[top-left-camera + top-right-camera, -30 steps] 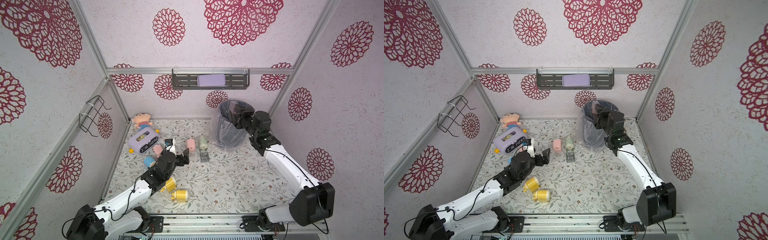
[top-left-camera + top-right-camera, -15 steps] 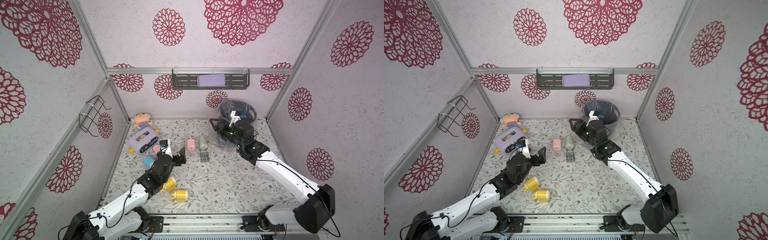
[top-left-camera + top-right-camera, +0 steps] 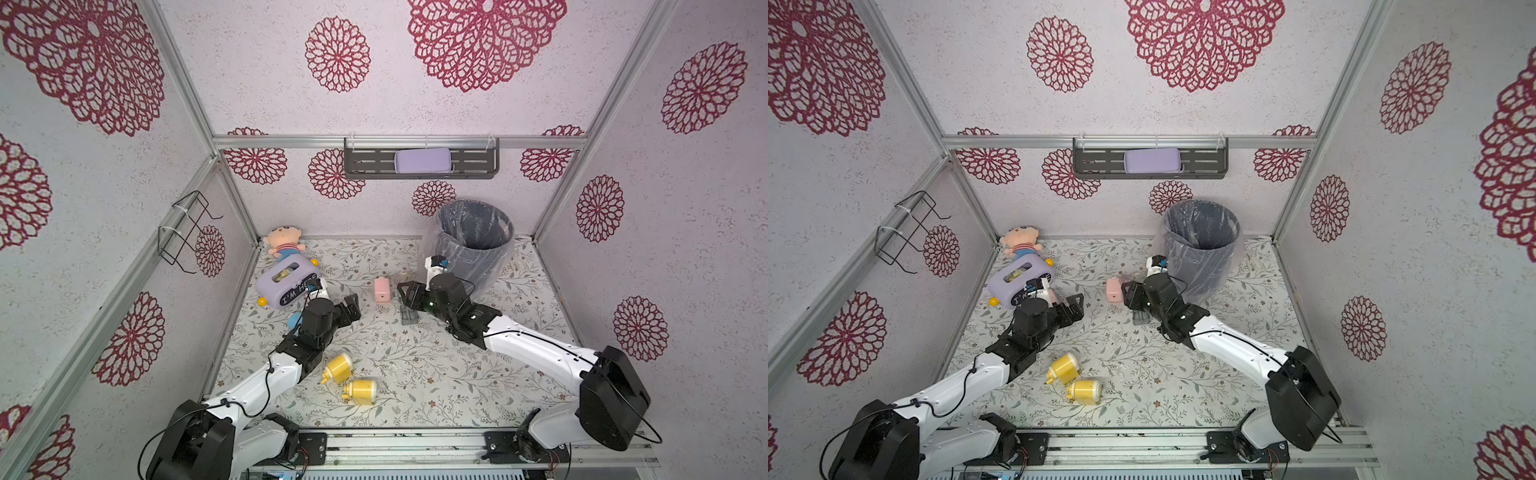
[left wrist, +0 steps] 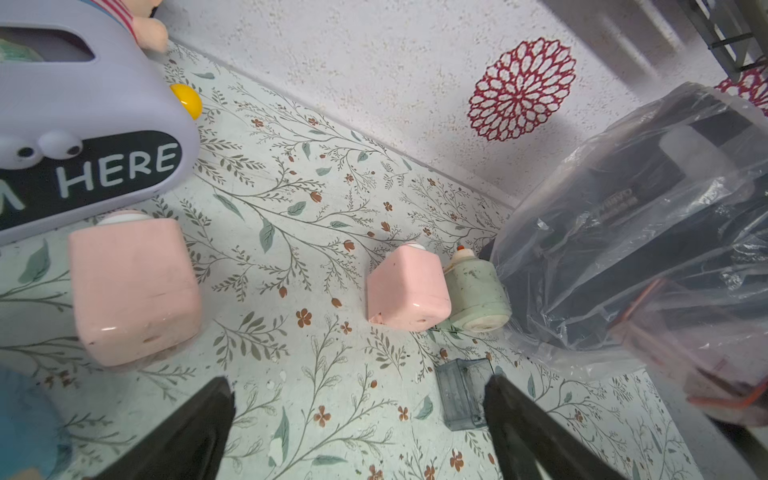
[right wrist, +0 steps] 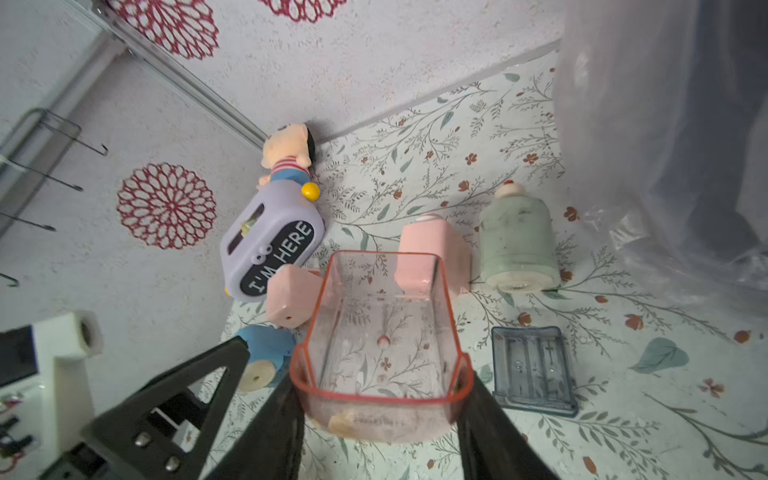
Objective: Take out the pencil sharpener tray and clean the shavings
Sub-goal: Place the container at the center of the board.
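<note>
Jaws of the right tool (image 5: pixel 378 397) pinch a clear tray (image 5: pixel 380 328) with a red rim, one dark finger on each long wall near its closer end. We see the floral print of the worktop (image 3: pixel 415 365) through the tray's floor. Something pale tan lies against the wall nearest the tool; we cannot tell what it is. In both top views this tool sits low, just beside the lined bin (image 3: pixel 473 245), and the tray itself is hard to make out there.

Past the tray, in the right wrist view, a pink sharpener (image 5: pixel 434 253) stands just beside a green sharpener (image 5: pixel 517 245), the two touching or nearly so. A second pink sharpener (image 5: pixel 291 301) sits near a lilac tissue box (image 5: pixel 270 245) lettered "I'M HERE". A blue sharpener (image 5: pixel 266 353) is close by, and a doll (image 5: pixel 289 156) lies against the back wall. A blue-grey tray (image 5: pixel 534 370) lies flat on the worktop, apart from every sharpener.

The left tool (image 4: pixel 357 388) is spread wide and grips nothing; we see it hang over bare worktop. In its own wrist view one finger (image 4: pixel 511 411) overlaps the edge of the blue-grey tray, though we cannot tell whether they touch. Two yellow sharpeners (image 3: pixel 338 368) lie on their sides near the left arm, well apart from the rest.
</note>
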{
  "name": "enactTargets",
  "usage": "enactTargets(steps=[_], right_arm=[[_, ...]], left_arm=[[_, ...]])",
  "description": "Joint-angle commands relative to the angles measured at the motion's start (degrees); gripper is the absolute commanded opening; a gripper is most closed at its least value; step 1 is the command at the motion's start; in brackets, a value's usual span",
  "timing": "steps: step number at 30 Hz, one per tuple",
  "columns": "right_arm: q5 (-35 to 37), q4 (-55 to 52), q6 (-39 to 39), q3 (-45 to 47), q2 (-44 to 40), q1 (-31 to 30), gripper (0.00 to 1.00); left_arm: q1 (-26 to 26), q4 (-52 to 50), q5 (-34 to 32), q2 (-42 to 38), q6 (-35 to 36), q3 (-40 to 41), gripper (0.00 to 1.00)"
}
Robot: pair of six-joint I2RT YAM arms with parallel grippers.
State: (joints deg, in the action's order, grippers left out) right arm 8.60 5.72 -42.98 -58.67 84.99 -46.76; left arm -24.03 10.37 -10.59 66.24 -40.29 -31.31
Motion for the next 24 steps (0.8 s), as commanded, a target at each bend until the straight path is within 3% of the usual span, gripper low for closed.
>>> enactTargets(steps=[1,12,24], right_arm=[[6.8,0.5,4.2,-2.5,2.8,-4.0,0.36],[23.0,-10.5,4.4,-9.8,13.3,-12.6,0.38],[25.0,-17.5,4.2,-18.1,24.5,-12.6,0.42]], left_arm=[[2.7,1.7,3.5,-0.8,-1.8,0.7,0.97],[6.3,1.8,5.6,-2.1,-3.4,1.9,0.97],[6.3,1.3,5.7,-3.2,-3.6,2.2,0.97]])
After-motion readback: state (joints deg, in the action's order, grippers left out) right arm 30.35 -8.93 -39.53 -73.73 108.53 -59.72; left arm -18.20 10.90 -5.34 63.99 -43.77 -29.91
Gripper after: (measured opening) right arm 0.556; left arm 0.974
